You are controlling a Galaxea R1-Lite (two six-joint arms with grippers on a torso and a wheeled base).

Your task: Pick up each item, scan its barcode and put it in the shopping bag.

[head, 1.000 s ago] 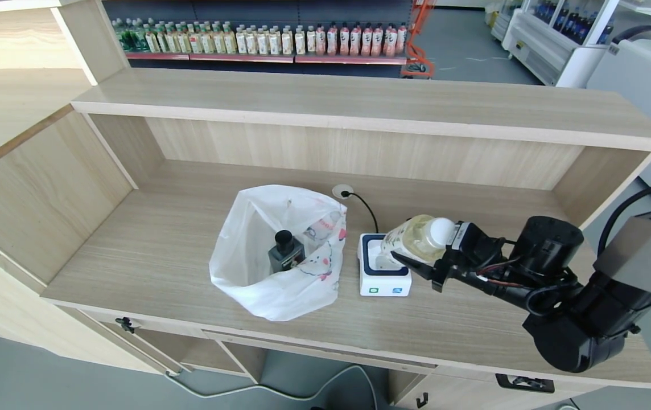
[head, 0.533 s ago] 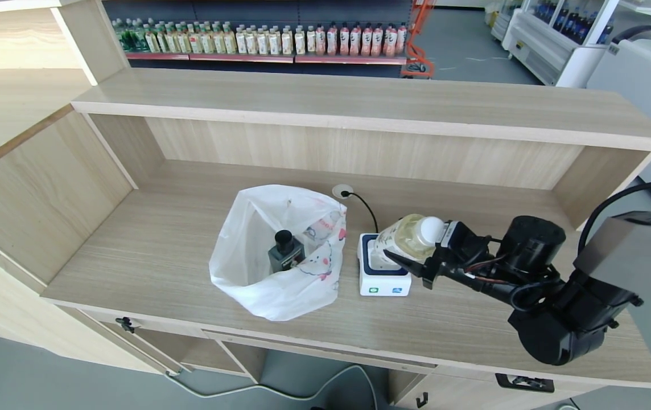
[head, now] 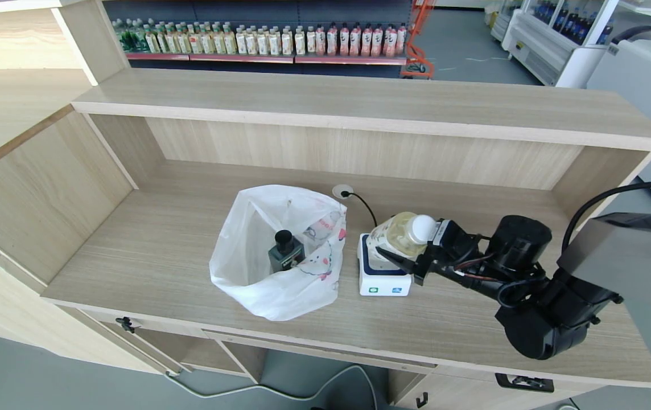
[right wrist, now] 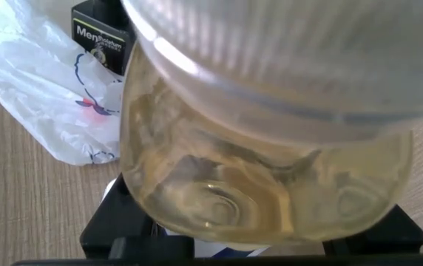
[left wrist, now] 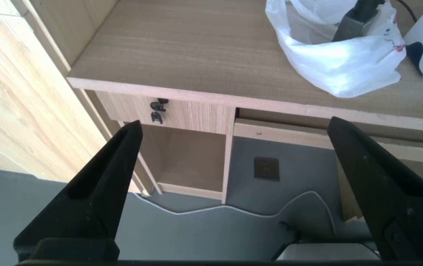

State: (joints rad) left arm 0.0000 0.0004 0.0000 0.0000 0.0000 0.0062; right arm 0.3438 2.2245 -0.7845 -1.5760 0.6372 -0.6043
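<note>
the clear plastic bottle of pale yellow liquid with a white cap [head: 399,230] hangs tilted over the white box scanner with a dark blue window [head: 382,283], the right gripper [head: 402,247] clamped on it near the cap. just beside the scanner sits the open white plastic shopping bag [head: 280,287], with a small dark bottle [head: 285,251] inside. the left gripper [left wrist: 234,125] hangs off the pale wooden counter [head: 160,250], jaws apart. risk: the smooth round bottle could slip in the clamp, or snag the bag's limp rim.

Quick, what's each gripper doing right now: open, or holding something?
Left gripper: open, holding nothing.
Right gripper: closed on the bottle, above the scanner.
</note>
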